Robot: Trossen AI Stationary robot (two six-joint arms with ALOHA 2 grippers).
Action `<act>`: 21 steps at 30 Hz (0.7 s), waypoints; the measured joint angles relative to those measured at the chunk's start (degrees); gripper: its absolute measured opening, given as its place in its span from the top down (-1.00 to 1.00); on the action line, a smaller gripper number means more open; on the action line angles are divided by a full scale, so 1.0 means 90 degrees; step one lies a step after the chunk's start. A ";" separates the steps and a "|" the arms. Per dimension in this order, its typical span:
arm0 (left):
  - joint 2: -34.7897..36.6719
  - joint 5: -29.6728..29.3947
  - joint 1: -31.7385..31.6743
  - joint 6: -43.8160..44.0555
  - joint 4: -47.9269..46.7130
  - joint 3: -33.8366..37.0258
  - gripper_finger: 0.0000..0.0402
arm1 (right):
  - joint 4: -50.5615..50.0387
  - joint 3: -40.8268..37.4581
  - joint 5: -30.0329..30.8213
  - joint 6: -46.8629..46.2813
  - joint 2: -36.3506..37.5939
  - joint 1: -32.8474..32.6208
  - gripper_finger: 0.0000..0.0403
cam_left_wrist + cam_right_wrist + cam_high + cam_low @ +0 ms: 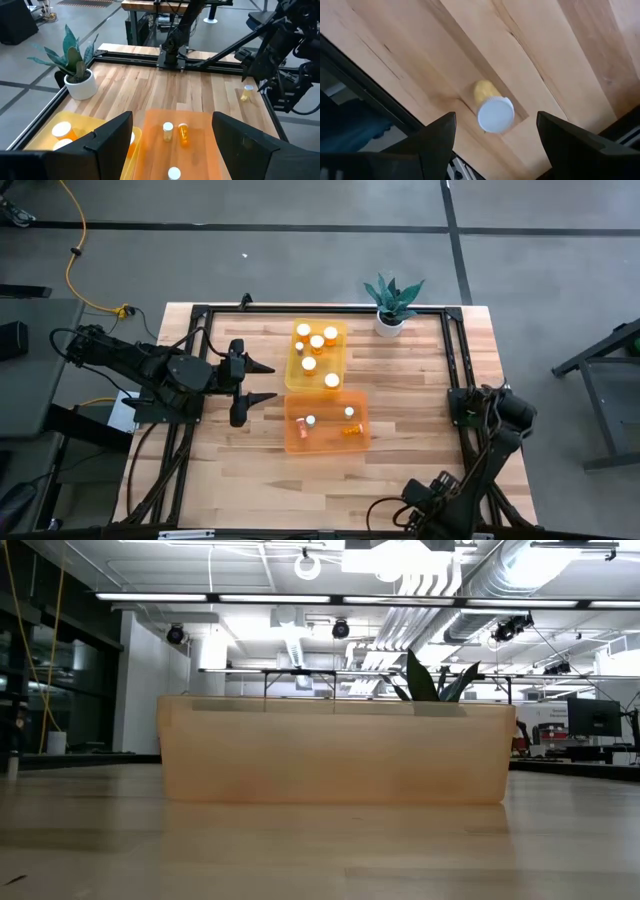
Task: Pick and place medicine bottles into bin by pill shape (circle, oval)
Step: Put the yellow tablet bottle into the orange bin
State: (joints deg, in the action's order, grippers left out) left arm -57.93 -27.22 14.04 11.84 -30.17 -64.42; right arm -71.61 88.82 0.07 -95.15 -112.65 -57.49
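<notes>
The right end effector (492, 137) hangs over the near edge of the worktop (420, 380), at about 5 o'clock from the trays, fingers spread wide with nothing between them; right below it in its wrist view stands one bottle (492, 110), white cap up, on bare wood just beside the dark frame rail, untouched. The same bottle (246, 93) shows in the left wrist view as a small pale shape near the right arm's gripper. The left end effector (258, 381) sits at 9 o'clock from the trays, its two fingers parted and empty, pointing toward them. Just beyond its tips lie two trays touching edge to edge: a yellow tray (316, 355) toward 12 o'clock and an orange tray (326, 423) toward 6 o'clock. The yellow tray holds six bottles (317, 341), all upright with white caps showing, some caps larger than others. The orange tray holds four bottles (349, 412): two upright and two lying on their sides, one at the tray's 4 o'clock corner. A potted plant (391, 302) stands at the far edge, at about 2 o'clock from the yellow tray. In the low view the orange tray's wall (335, 750) fills the middle, with the plant's leaves rising behind it.
</notes>
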 joint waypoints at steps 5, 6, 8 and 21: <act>0.0001 0.0000 0.0000 0.0000 0.0000 0.0000 -0.31 | -0.0042 0.0000 -0.0013 -0.0116 -0.0099 0.0013 -0.33; 0.0000 0.0000 0.0000 0.0000 0.0000 0.0000 -0.31 | -0.0037 0.0000 -0.0039 -0.0114 -0.0122 0.0024 -0.31; 0.0000 0.0000 0.0000 -0.0044 -0.0001 0.0000 -0.31 | -0.0024 -0.0005 -0.0144 -0.0115 -0.0171 0.0053 -0.26; 0.0000 0.0005 0.0000 -0.0001 0.0000 0.0000 -0.31 | 0.0003 -0.0007 -0.0290 -0.0046 -0.0296 0.0118 0.16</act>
State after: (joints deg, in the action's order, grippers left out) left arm -57.93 -27.18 14.04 11.83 -30.17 -64.42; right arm -71.59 88.75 -2.54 -95.57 -115.31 -56.43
